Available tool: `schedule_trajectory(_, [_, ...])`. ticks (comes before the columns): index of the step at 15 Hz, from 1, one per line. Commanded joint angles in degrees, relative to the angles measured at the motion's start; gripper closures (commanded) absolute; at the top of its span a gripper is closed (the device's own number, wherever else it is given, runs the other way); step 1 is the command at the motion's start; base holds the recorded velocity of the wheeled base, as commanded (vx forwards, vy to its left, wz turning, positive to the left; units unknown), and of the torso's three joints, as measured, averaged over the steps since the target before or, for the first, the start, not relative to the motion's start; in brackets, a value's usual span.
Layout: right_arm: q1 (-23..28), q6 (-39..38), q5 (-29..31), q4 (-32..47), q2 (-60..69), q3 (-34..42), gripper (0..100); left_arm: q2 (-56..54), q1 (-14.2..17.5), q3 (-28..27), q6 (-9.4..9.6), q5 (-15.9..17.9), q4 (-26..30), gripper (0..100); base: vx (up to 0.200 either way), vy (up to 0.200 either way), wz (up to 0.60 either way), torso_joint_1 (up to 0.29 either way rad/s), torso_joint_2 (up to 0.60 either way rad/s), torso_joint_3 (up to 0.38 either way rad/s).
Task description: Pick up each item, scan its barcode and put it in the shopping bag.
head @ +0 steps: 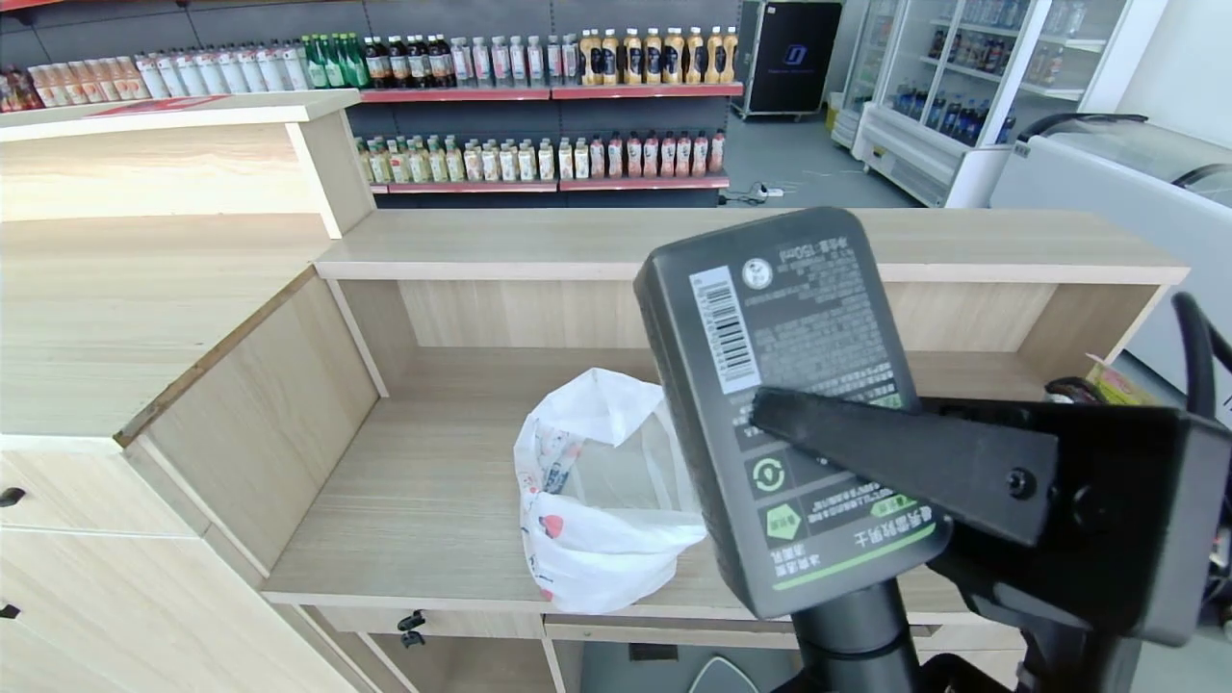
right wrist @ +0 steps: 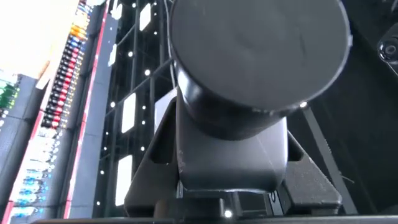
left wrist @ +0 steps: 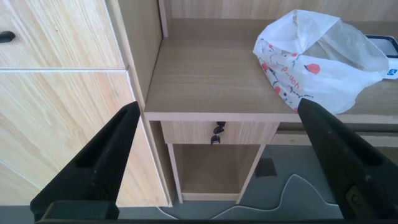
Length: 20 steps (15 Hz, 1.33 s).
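Pale wooden worktop [head: 414, 500] carries a white plastic shopping bag [head: 597, 520] at its front edge (mouth open). Right gripper [head: 770, 414] pinches an inverted black flat plastic bottle [head: 770, 337], held aloft; left gripper [left wrist: 219, 109] stands spread.

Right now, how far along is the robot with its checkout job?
Nothing looks bagged yet: the bag on the counter seems empty. In hand: the right gripper holds a dark bottle upside down, barcode facing the head camera. To do: bagging it, then likely the packet at the right edge.
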<state>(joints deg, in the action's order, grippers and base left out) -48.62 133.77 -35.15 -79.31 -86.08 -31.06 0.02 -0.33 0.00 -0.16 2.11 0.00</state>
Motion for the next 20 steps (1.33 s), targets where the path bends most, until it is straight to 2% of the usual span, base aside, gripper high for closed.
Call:
schedule_trajectory(1, [-0.43, -0.09, 0.25, 0.12, -1.29, -0.05, 100, 0.06, -0.02, 0.0, -0.02, 0.0, 0.0, 0, 0.0, 0.0, 0.0, 0.0, 0.0, 0.0])
schedule_trajectory(9, [-1.31, -0.61, 0.17, 0.56, -1.64, 0.3, 100, 0.06, -0.02, 0.0, -0.02, 0.0, 0.0, 0, 0.0, 0.0, 0.0, 0.0, 0.0, 0.0])
schedule_trajectory(12, [0.36, -10.37, 1.66, 1.97, 2.93, -0.23, 100, 0.06, -0.02, 0.0, -0.02, 0.0, 0.0, 0, 0.0, 0.0, 0.0, 0.0, 0.0, 0.0])
schedule_trajectory(13, [8.8, -23.03, 7.11, 10.41, 9.0, 0.12, 100, -0.02, -0.02, 0.0, -0.02, 0.0, 0.0, 0, 0.0, 0.0, 0.0, 0.0, 0.0, 0.0])
schedule_trajectory(16, [28.49, -48.07, 7.55, 35.72, 21.21, 0.65, 100, 0.06, -0.02, 0.0, -0.02, 0.0, 0.0, 0, 0.0, 0.0, 0.0, 0.0, 0.0, 0.0])
schedule_trajectory(17, [39.39, -61.35, 7.2, 48.9, 26.49, 1.0, 100, 0.06, -0.02, 0.0, -0.02, 0.0, 0.0, 0, 0.0, 0.0, 0.0, 0.0, 0.0, 0.0])
schedule_trajectory(18, [49.49, -74.18, 7.9, 55.32, 30.27, 0.3, 100, 0.06, -0.02, 0.0, -0.02, 0.0, 0.0, 0, 0.0, 0.0, 0.0, 0.0, 0.0, 0.0])
schedule_trajectory(20, [62.59, -88.5, 8.87, 59.62, 31.41, 1.97, 100, 0.06, -0.02, 0.0, -0.02, 0.0, 0.0, 0, 0.0, 0.0, 0.0, 0.0, 0.0, 0.0])
